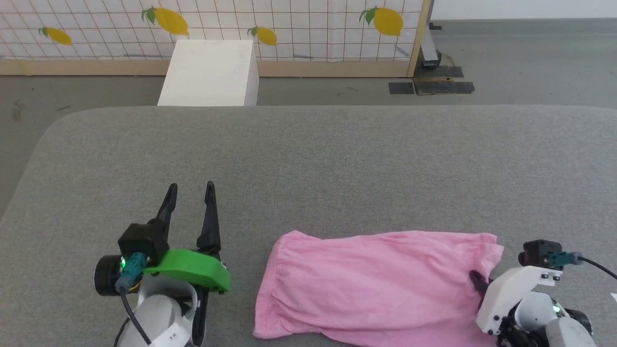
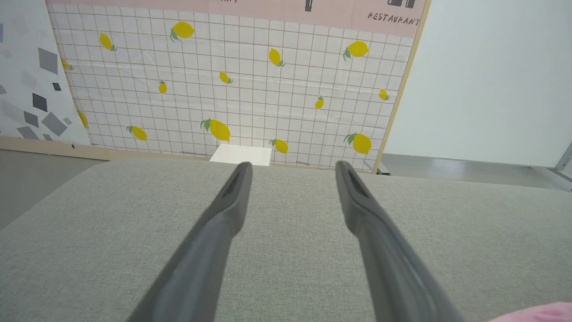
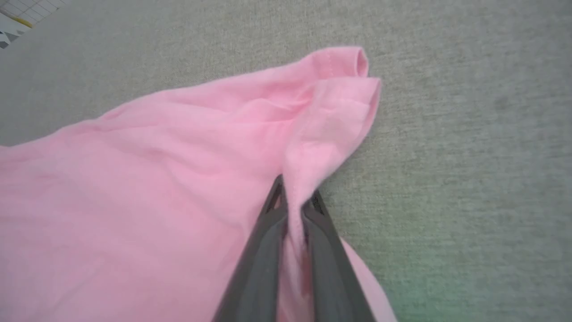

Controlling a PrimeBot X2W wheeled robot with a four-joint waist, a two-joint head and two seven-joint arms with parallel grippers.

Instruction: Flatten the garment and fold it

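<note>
Left gripper (image 1: 190, 189), lower left: fingers spread, empty, over the grey surface (image 1: 308, 159). Garment (image 1: 376, 284), lower centre: lies rumpled. Right gripper (image 1: 475, 279), lower right: clamped on the garment's edge. Step: folding. Next move likely requires releasing that edge.

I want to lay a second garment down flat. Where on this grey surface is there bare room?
The far half of the grey surface, between the garment and the far rim, is bare. So is the left side, around the open left gripper. It is crowded near right, where the right gripper pinches a garment corner.
</note>
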